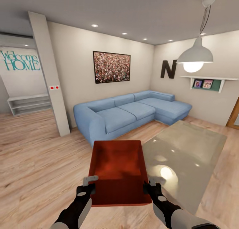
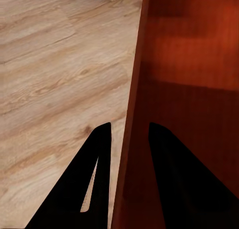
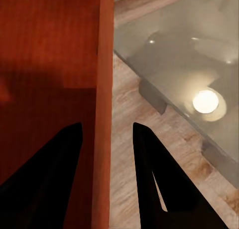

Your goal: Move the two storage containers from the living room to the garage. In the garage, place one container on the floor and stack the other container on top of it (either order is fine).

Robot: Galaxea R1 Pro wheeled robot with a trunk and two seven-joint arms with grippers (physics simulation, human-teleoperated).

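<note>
one storage container [image 1: 118, 169] | left gripper [image 2: 127, 139], right gripper [image 3: 104, 136] clamp side walls | head: one blue sofa [image 1: 132, 112] | right wrist: glass table [image 3: 199, 64]

Home living room (blue corner sofa [image 1: 132, 111], "Welcome HOME" lettering [image 1: 20, 60]).

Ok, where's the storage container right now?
The storage container sits low and centre in the head view, carried above the wood floor, its side walls straddled by the left gripper and right gripper, facing the blue sofa.
</note>
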